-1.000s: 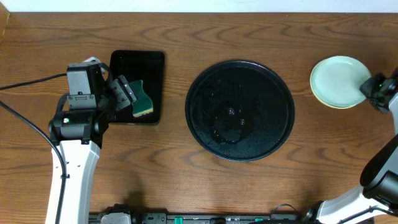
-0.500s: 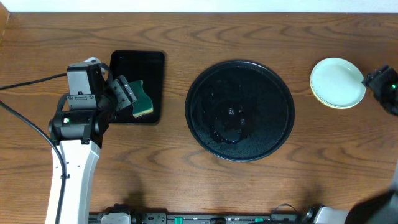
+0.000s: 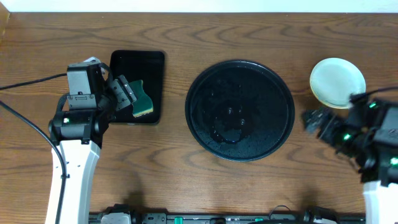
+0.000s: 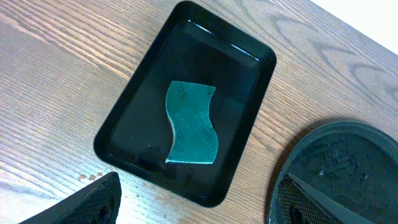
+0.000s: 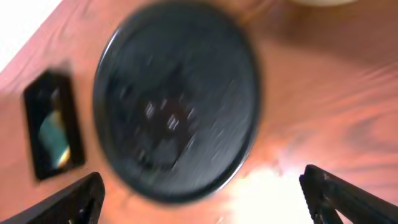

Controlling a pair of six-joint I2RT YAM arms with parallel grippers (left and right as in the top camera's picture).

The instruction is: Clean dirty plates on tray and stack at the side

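Surface: brown wood-grain table, with a pale wall strip along the far edge.

The tray sits mid-table, round, glossy black, raised rim. We note small bright reflections on its floor.

The plates are stacked on the bare table to the right of the tray, toward the far edge and apart from its rim. The top plate is pale mint. A pale yellow edge shows beneath it on the near side. We cannot count the stack from above.

The left gripper hangs over the left side of the small rectangular tray left of the round tray. Its fingers are spread wide with nothing between them. A green sponge lies flat in that small tray, untouched.

The right gripper is above the table just right of the tray's rim and nearer to us than the plates, touching neither. The right wrist view is blurred, but both fingertips sit at opposite bottom corners, so we record the jaws as wide apart and empty.
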